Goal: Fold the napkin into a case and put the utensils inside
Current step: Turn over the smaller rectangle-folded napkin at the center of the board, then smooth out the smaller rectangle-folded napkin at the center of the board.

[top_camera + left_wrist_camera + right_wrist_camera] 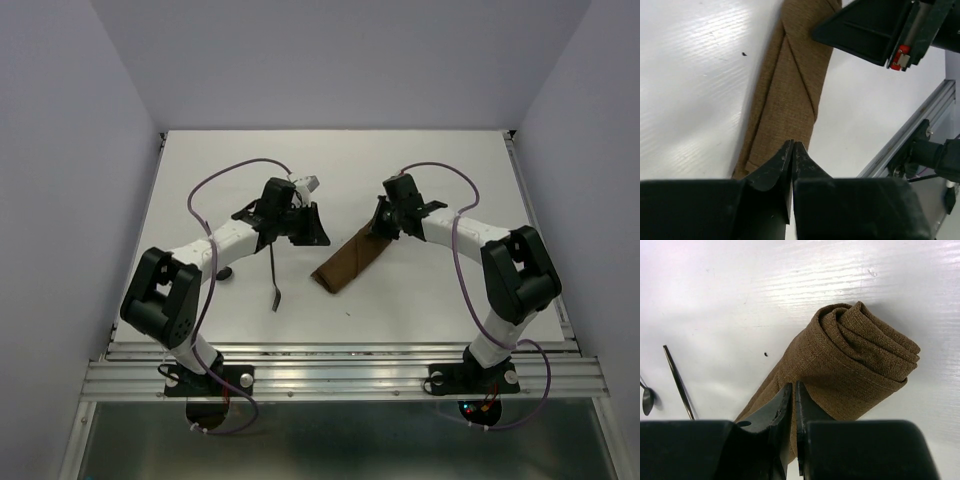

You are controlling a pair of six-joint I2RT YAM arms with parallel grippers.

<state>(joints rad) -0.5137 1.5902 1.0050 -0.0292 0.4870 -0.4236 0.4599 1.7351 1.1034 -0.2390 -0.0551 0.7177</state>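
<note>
While the right tool [792,387] is closed just above the case [860,355], the left tool [792,145] hovers closed nearby, both forearms angled inward.

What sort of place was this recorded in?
Probably a lab robot test cell: a white table boxed in by plain pale walls, and an aluminium rail along its near edge with the left arm and right arm bolted on. A folded brown napkin lies there.

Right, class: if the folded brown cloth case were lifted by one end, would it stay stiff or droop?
Probably droop: the case is soft woven cloth with rounded, loosely rolled layers at its end. Nothing visibly fastens the folds, so they may slip open. Pushed, it would likely drag and bunch rather than roll.
</note>
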